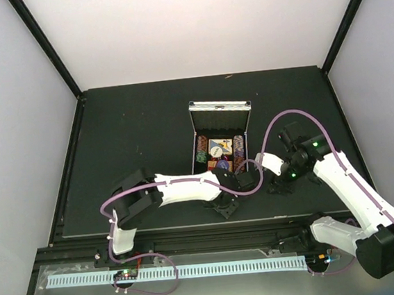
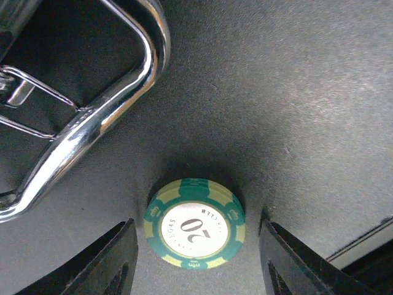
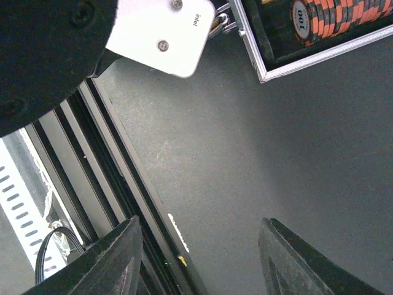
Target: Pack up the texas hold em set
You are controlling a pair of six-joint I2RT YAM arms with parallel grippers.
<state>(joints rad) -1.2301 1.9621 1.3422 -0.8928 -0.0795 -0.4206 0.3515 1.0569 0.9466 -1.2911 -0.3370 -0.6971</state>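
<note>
Green chip of the texas hold em set lies flat on the black mat between the wide-spread, empty fingers of the left gripper, just beside the chrome handle of the open briefcase holding stacked chips; the right gripper, equally spread and empty, hangs near the case corner.

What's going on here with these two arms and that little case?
Two robot arms are packing a poker set into an open silver case on a dark mat. Stacks of chips sit inside it. The left gripper is open, with a finger on either side of one green chip marked 20. That chip lies flat on the mat by the case's chrome handle, not yet gripped. The right gripper is open and empty near the case's corner.
</note>
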